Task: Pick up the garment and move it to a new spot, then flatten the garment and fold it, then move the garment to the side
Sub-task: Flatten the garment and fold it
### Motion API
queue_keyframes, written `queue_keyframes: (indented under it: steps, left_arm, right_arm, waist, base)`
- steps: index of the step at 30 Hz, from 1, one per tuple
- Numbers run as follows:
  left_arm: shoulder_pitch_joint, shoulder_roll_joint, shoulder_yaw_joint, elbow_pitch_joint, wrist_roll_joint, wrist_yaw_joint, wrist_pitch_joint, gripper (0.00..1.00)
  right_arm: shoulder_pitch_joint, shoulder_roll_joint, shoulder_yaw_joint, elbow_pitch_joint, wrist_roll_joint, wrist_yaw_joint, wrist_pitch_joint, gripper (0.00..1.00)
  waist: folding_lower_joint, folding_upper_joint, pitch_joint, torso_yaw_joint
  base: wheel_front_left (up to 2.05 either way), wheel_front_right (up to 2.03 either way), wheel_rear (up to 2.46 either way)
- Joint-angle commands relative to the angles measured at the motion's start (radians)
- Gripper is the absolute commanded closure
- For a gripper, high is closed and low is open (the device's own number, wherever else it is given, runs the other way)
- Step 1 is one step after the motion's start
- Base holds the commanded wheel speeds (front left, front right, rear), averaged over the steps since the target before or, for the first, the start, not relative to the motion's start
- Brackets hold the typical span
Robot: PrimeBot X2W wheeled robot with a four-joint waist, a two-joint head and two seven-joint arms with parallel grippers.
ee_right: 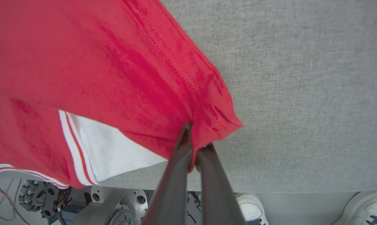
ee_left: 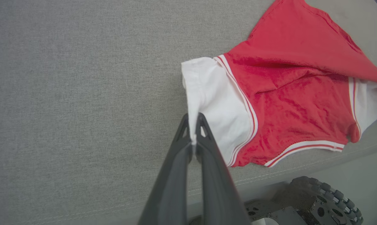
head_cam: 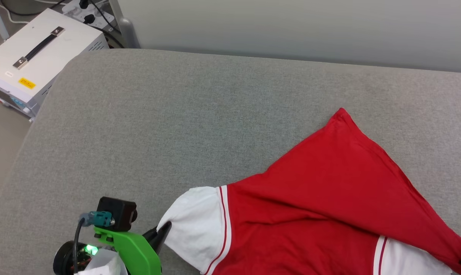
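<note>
The garment [head_cam: 329, 191] is a red jersey with white sleeves and striped trim, lying partly spread on the grey cushion at the lower right of the head view. My left gripper [head_cam: 162, 231] is shut on the edge of its white sleeve [ee_left: 213, 100], and in the left wrist view the left gripper [ee_left: 193, 120] shows thin white fabric pinched between the dark fingers. My right gripper [ee_right: 194, 137] is shut on a red hem corner of the garment [ee_right: 119, 68], which drapes up and leftwards from the fingertips. The print is hidden.
The grey cushion [head_cam: 177, 122] stretches wide to the left and back. A white box with a black handle [head_cam: 39, 49] stands on the floor at the far left. A person's white shoes [ee_right: 363, 209] stand beyond the cushion's edge. My wheeled base [ee_left: 316, 200] sits below the front edge.
</note>
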Motion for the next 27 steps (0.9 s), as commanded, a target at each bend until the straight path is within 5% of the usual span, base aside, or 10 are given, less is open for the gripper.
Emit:
queue_keyframes:
  steps: [1,9,10,27]
  left_arm:
    - [0.011,-0.013,0.000,0.008,0.001,0.007,-0.012,1.00]
    - [0.003,-0.041,-0.017,0.027,0.006,-0.005,-0.035,1.00]
    - [0.001,-0.041,-0.018,0.028,0.007,-0.006,-0.036,1.00]
    - [-0.061,-0.042,-0.029,-0.028,0.047,-0.018,-0.039,1.00]
  right_arm:
    - [0.029,0.011,-0.008,-0.011,0.003,-0.001,0.008,1.00]
    - [0.100,0.043,-0.015,-0.017,-0.014,-0.001,0.009,1.00]
    - [0.097,0.044,-0.017,-0.020,-0.014,-0.001,0.001,0.00]
    - [-0.211,-0.001,0.114,-0.210,0.051,-0.001,0.060,0.00]
  waist:
    - [0.0001,0.0119,-0.022,-0.018]
    - [0.0001,0.0119,-0.032,-0.015]
    - [0.0001,0.0119,-0.031,-0.013]
    - [0.0001,0.0119,0.081,0.089]
  base:
    - [0.00,0.00,0.00]
    - [0.00,0.00,0.00]
    - [0.00,0.00,0.00]
    - [0.00,0.00,0.00]
